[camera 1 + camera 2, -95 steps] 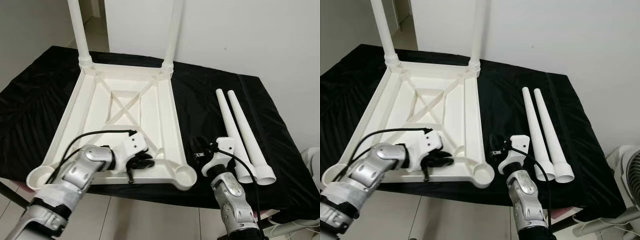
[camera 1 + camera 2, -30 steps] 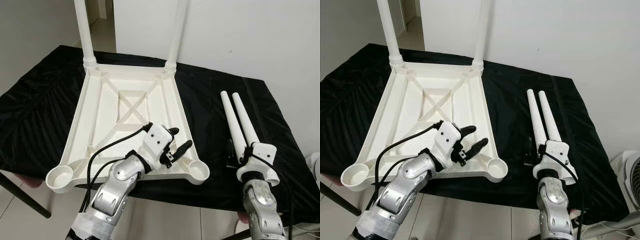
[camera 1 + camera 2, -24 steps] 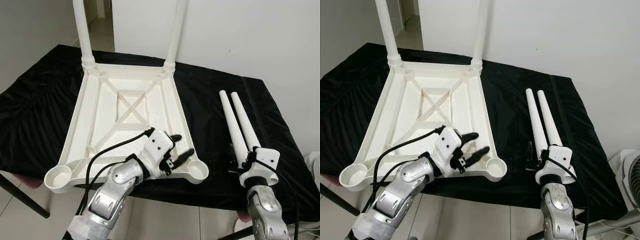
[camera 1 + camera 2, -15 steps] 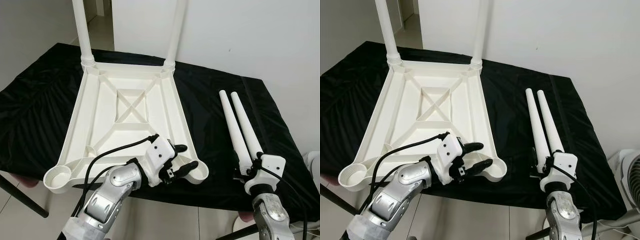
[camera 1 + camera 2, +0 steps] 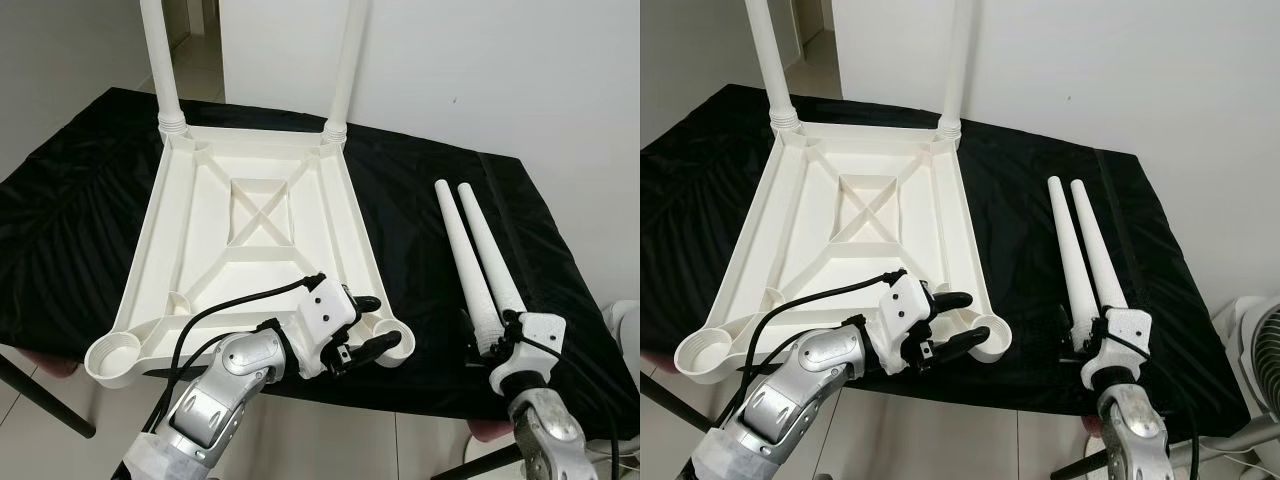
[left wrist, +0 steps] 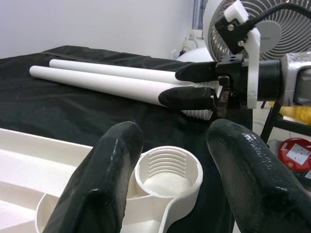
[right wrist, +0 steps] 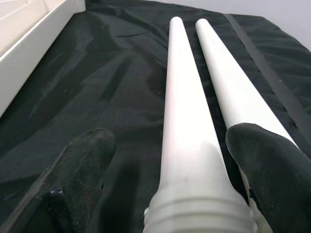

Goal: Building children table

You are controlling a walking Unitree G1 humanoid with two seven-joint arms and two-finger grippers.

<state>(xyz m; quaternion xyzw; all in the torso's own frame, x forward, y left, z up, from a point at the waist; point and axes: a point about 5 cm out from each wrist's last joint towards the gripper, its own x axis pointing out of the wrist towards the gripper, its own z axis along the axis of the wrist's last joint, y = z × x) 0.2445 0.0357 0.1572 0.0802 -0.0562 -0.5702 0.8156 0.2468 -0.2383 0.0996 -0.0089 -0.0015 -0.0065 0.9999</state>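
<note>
A white table top (image 5: 250,215) lies upside down on a black cloth (image 5: 420,200). Two white legs are already screwed in at its far corners and stand straight up. The two near corners have round holes with no legs in them yet. Two loose legs (image 5: 478,270) lie side by side on the cloth to the right of the table top, well apart from it. They point away from the robot, with their thin ends far and their fat ends near. The right gripper (image 7: 170,184) is right at those fat ends. Its two black fingers (image 7: 80,167) are spread apart, one on each side of the left one of the two loose legs (image 7: 187,121), and they are not squeezing it yet. So the leg runs straight out in front of this gripper, along the way the fingers point. The right arm is the close one for picking it up. The left gripper (image 6: 170,165) is at the near right corner of the table top. Its fingers are spread apart too, one on each side of the empty hole (image 6: 168,174) there. I think the next job is to close the right fingers on the leg, lift it, stand it up, and carry it left to that hole.
</note>
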